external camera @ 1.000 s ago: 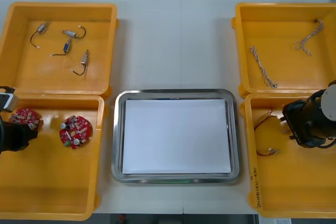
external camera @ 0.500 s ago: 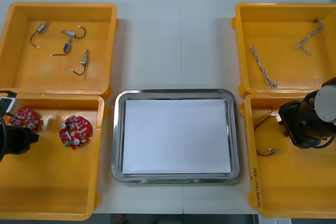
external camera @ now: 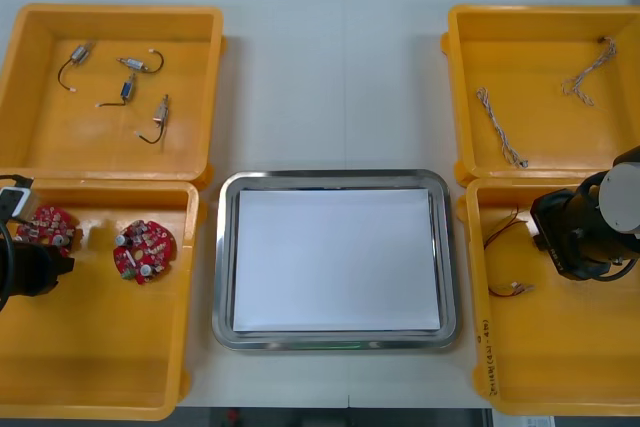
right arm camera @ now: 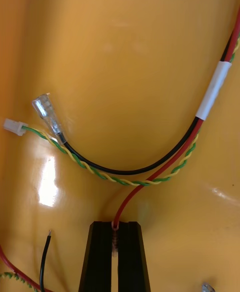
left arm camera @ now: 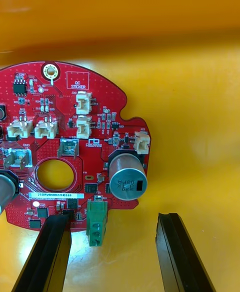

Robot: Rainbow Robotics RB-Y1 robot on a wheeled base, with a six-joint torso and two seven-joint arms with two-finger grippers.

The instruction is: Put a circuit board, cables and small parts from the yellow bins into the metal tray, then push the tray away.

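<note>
My right gripper (right arm camera: 116,232) is down in the near right yellow bin (external camera: 560,367) and is shut on the red wire of a red and yellow cable (right arm camera: 150,172). The wire comes up from between the two fingers. In the front view the right gripper (external camera: 572,242) stands over that cable (external camera: 500,232). My left gripper (left arm camera: 114,218) is open in the near left bin (external camera: 90,357), with a round red circuit board (left arm camera: 75,142) just ahead of its fingers. From above, the left gripper (external camera: 30,267) sits beside that board (external camera: 45,225). A second board (external camera: 144,249) lies to its right.
The metal tray (external camera: 335,177), white inside, lies between the bins. The far left bin (external camera: 30,127) holds several small metal parts (external camera: 128,87). The far right bin (external camera: 545,147) holds two twisted blue and white cables (external camera: 500,127). Another red and yellow cable (external camera: 510,290) lies nearby.
My right gripper has gone from open to shut on the red wire, shifting slightly towards the tray. The left gripper stays open and has barely moved.
</note>
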